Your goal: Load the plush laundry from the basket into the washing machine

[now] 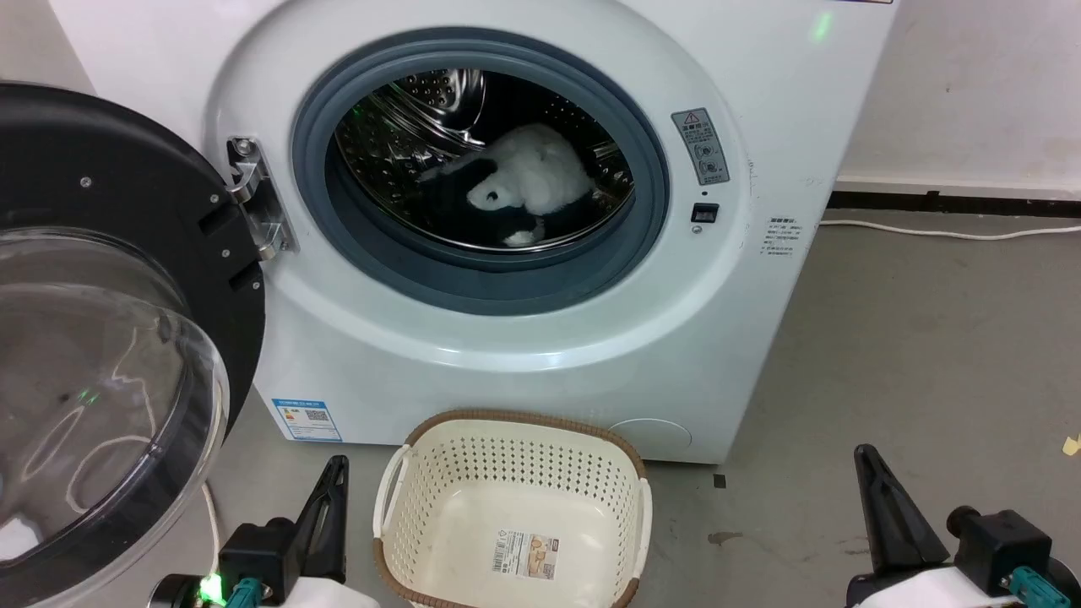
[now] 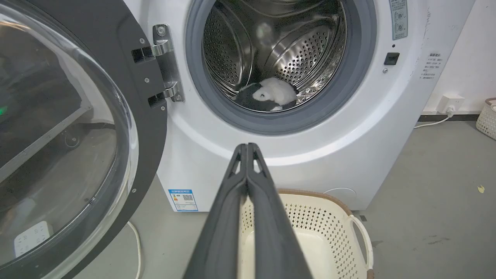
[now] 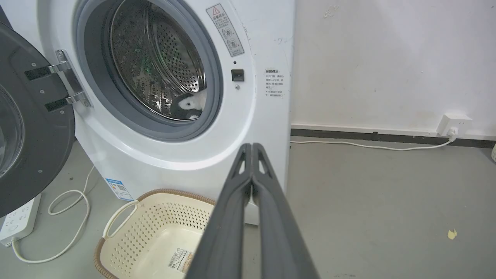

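**Plush panda [image 1: 532,181] lies in the drum; both claws clenched shut**

Head view: the left claw [image 1: 338,463] and the right claw [image 1: 861,452] sit low, fingers pointing up towards the washing machine [image 1: 760,338]. Each shows as a single dark wedge, its fingers pressed together with nothing between them. The cream basket [image 1: 524,418] stands on the grey floor [image 1: 929,355] between the two claws, nearer the left claw and close against the machine's front. Its floor shows bare but for a label [image 1: 525,555]. Beyond and above both claws, the plush panda rests on the bottom of the steel drum [image 1: 397,143], inside the grey gasket [image 1: 650,219]. The black-rimmed domed door [image 1: 110,169] hangs swung open on the left claw's outer side.

Left wrist view: the left claw [image 2: 247,146] is closed, its fingers meeting at the tips and gripping nothing. Straight past the tips and higher, the plush panda [image 2: 271,93] lies at the drum's lowest point. The basket [image 2: 329,217] sits under the fingers and to their right, partly hidden by them. The door [image 2: 143,128] stands to their left.

Right wrist view: the right claw [image 3: 252,146] is likewise clenched on nothing. The plush panda [image 3: 190,104] peeks over the gasket, up and left of the tips. The basket [image 3: 155,217] lies low on the fingers' left. A power strip [image 3: 17,221] rests on the floor further left, and a wall socket [image 3: 453,124] sits well off to the right.
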Robot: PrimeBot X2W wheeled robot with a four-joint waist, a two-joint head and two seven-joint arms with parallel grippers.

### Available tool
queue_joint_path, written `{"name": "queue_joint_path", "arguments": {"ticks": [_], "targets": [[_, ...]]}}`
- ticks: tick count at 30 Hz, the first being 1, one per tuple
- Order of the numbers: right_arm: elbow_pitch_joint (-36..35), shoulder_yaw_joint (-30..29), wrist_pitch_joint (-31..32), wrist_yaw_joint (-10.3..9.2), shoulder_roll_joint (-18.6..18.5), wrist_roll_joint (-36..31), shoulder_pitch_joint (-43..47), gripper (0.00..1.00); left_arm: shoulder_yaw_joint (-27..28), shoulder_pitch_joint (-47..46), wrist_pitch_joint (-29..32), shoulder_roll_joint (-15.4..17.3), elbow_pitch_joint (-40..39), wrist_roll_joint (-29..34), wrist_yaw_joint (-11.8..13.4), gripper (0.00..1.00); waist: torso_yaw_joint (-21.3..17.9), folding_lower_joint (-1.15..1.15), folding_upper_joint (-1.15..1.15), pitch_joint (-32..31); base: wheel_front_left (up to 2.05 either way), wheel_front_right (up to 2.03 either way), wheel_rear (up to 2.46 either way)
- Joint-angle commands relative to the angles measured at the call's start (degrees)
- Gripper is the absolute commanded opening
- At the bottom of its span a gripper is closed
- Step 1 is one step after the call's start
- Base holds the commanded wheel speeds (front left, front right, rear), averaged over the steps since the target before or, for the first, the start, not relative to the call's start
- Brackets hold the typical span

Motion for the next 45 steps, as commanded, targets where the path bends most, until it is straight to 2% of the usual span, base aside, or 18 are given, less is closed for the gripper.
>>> {"name": "queue_joint_path", "arguments": {"ticks": [1, 45], "targets": [[-0.52, 0.14, 0.57, -0.02, -0.01, -0.74, -1.20, 0.00, 0.26, -1.04, 0.54, -0.11, -0.48, 0.64, 0.31, 0.00, -0.03, 0.00, 0.00, 0.01, 0.00, 0.00, 0.00], [-1.85, 0.75, 5.99, -0.03, -0.01, -4.62, -3.02, 0.00, 1.52, -2.41, 5.93, -1.30, -3.02, 4.02, 1.67, 0.00, -0.70, 0.00, 0.00, 0.19, 0.00, 0.00, 0.00]]}}
